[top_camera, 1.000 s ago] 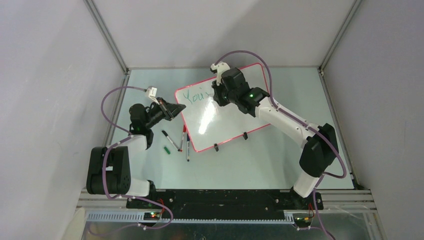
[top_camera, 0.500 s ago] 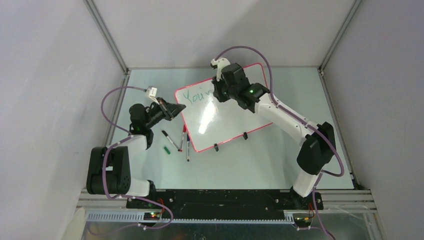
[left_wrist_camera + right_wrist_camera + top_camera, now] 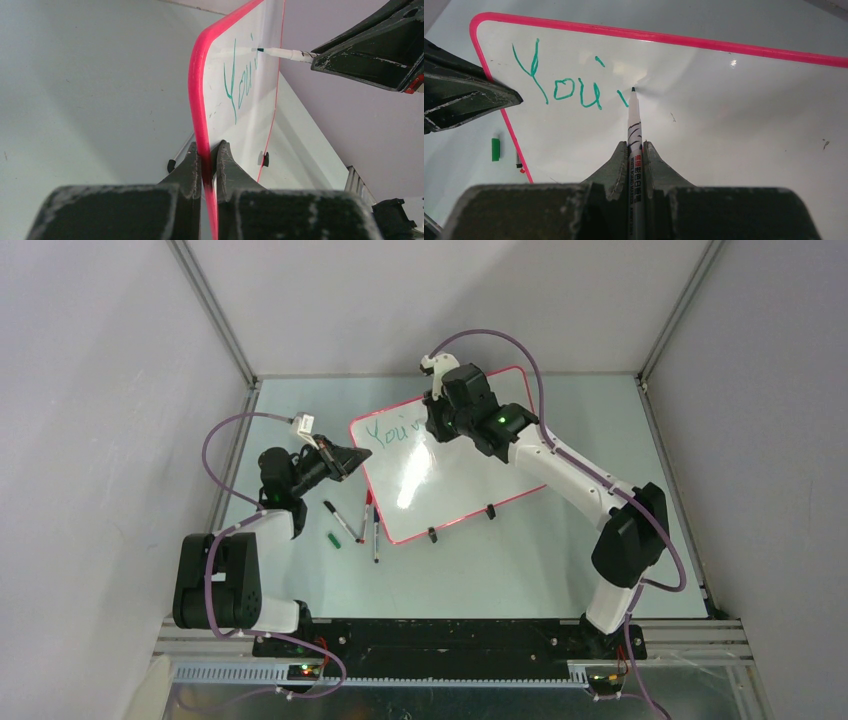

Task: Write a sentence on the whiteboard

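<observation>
Two holds: left gripper (image 3: pixel 209 150) pinches the rim (image 3: pixel 193 100) of a board (image 3: pixel 250 105) we judge stiff, slick; right gripper (image 3: pixel 636 150) clamps the marker (image 3: pixel 633 120).

This was a robotics lab test cell rather than any lived-in room: plain grey panels (image 3: pixel 110 390) set in bare aluminium struts (image 3: pixel 212 312) boxed in a pale green tabletop (image 3: pixel 500 570). A pair of robot arms (image 3: pixel 580 480) was bolted to a black base rail (image 3: pixel 440 640) at the near edge. They trailed exposed purple cables (image 3: pixel 478 335) and showed green status lights (image 3: pixel 500 421), with a whiteboard (image 3: pixel 450 490) and loose markers (image 3: pixel 374 532) as props.
</observation>
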Controlling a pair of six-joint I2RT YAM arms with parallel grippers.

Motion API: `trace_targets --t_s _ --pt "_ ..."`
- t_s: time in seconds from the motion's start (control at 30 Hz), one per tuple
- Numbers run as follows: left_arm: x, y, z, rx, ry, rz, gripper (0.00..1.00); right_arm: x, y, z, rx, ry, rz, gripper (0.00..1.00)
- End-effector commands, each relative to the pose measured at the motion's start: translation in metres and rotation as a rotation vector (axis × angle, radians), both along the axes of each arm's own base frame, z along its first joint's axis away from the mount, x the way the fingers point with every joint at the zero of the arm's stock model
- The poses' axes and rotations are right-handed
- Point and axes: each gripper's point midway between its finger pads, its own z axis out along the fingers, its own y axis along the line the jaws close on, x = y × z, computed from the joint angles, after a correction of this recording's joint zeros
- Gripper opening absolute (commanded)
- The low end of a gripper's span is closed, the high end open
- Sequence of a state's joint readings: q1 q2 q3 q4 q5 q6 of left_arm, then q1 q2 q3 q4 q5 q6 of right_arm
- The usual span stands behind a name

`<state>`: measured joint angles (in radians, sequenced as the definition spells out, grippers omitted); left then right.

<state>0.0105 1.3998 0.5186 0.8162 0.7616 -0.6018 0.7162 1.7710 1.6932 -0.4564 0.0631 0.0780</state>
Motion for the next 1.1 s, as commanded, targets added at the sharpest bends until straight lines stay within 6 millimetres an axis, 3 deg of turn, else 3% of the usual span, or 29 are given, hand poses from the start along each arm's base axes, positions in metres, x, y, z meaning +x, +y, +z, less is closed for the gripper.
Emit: trace_targets --t_s 0.0,0.4,1.07 --pt "0.002 0.013 -0.055 0.160 0.076 0.070 0.00 -0.001 -0.005 0.033 0.055 -0.059 -0.015 0.00" --pt "0.002 0.014 -0.055 0.161 0.076 0.070 0.00 -0.006 -0.018 0.026 0.071 -0.047 -0.021 0.00" --pt "0.002 0.014 -0.055 0.161 0.074 0.071 0.00 0.001 -0.005 0.016 0.065 -0.011 0.005 0.00"
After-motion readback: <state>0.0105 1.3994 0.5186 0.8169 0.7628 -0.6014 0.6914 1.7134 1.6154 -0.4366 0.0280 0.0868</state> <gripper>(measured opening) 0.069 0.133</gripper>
